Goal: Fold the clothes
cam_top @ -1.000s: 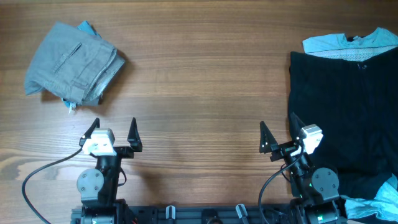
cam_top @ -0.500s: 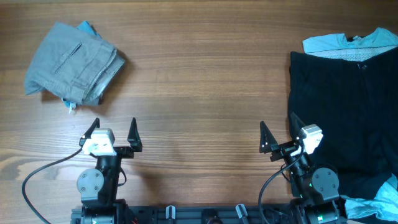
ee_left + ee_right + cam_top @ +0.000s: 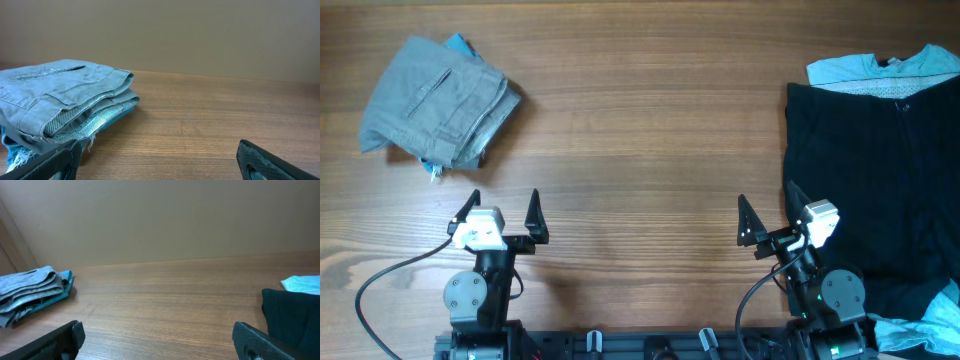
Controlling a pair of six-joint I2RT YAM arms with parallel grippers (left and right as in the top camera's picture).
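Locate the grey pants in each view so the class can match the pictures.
Overhead: grey pants at top left.
Left wrist: grey pants fill the left side, close up.
Right wrist: grey pants at the left edge, far off.
Shared landmark: blue cloth poking out under them.

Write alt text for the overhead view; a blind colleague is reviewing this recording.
Folded grey trousers lie at the far left of a wooden table, and a black garment is spread flat on the right with a light blue garment past it. Near the front edge, the left hand and right hand are open and empty.
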